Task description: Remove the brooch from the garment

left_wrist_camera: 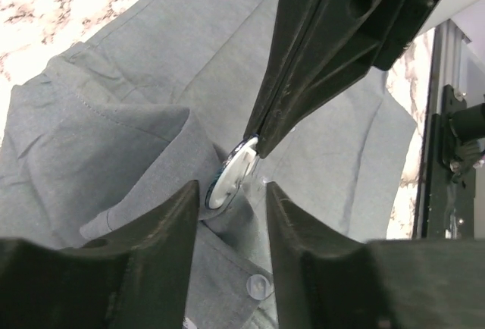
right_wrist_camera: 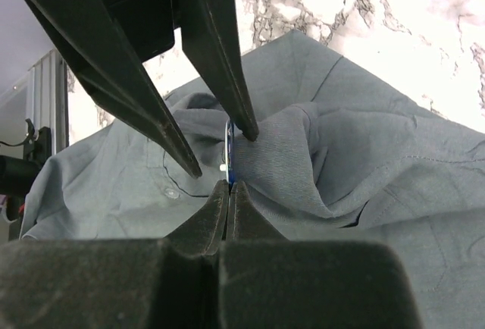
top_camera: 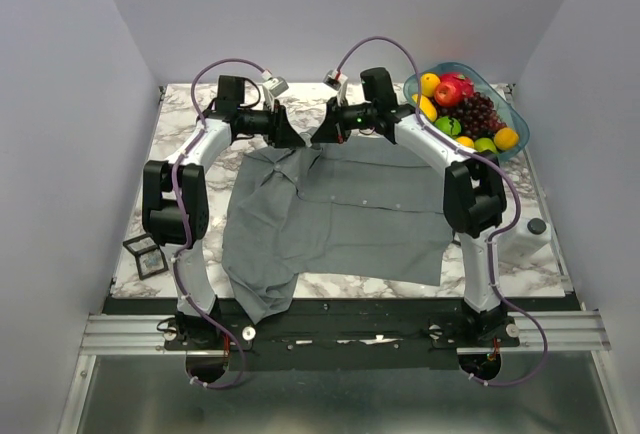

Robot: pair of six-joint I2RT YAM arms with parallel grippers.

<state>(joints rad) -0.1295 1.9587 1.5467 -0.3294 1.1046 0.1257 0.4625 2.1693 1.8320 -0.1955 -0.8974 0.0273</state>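
Observation:
The grey shirt point(top_camera: 350, 214) lies spread on the marble table, bunched at its collar end. Both grippers meet there. The brooch point(left_wrist_camera: 231, 173) is a small disc with a blue rim and a silvery back, standing on edge in a raised fold of the shirt point(left_wrist_camera: 114, 132). My right gripper point(right_wrist_camera: 229, 186) is shut on the brooch point(right_wrist_camera: 229, 151); it also shows in the left wrist view point(left_wrist_camera: 254, 138). My left gripper point(left_wrist_camera: 231, 192) is open, one finger on each side of the brooch and the fold. In the top view the brooch shows as a small pale spot between the gripper tips.
A blue bowl of fruit point(top_camera: 510, 114) stands at the back right. A black wire-frame cube point(top_camera: 147, 254) sits at the table's left edge. A white block with a dark knob point(top_camera: 525, 239) is at the right edge. A pale button point(left_wrist_camera: 258, 286) sits just below the left fingers.

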